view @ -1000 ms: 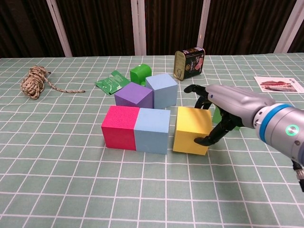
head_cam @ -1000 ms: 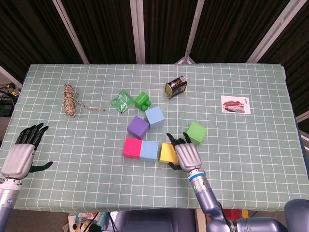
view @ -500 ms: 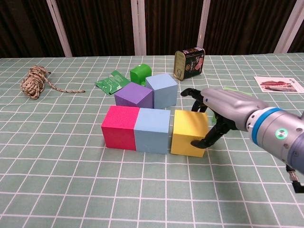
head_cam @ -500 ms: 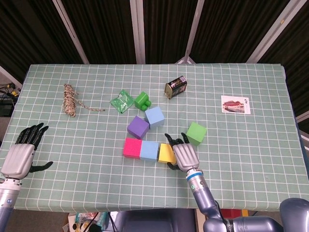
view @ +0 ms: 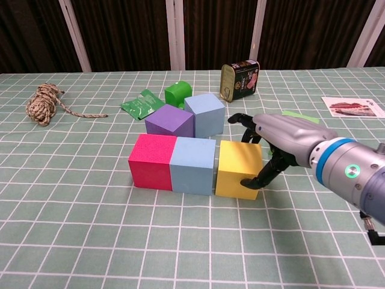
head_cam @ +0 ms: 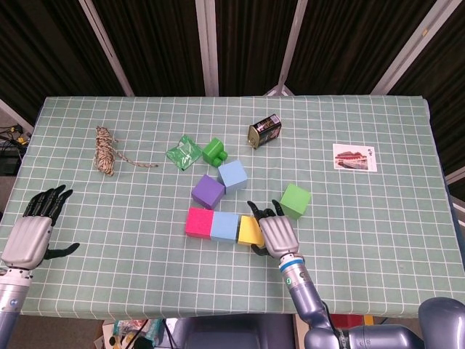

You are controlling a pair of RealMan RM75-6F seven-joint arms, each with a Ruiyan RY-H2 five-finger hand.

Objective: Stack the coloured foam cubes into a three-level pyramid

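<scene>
Gripping the yellow cube (view: 238,169), the right hand (view: 278,139) completes a three-cube bottom row; upper levels remain unbuilt (purple cube (view: 170,121) waits at 12 o'clock).

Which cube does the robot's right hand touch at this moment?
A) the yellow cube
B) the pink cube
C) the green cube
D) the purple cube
A. In the chest view the right hand has its fingers around the yellow cube, the right end of the bottom row beside the light blue cube and the pink cube.
</scene>
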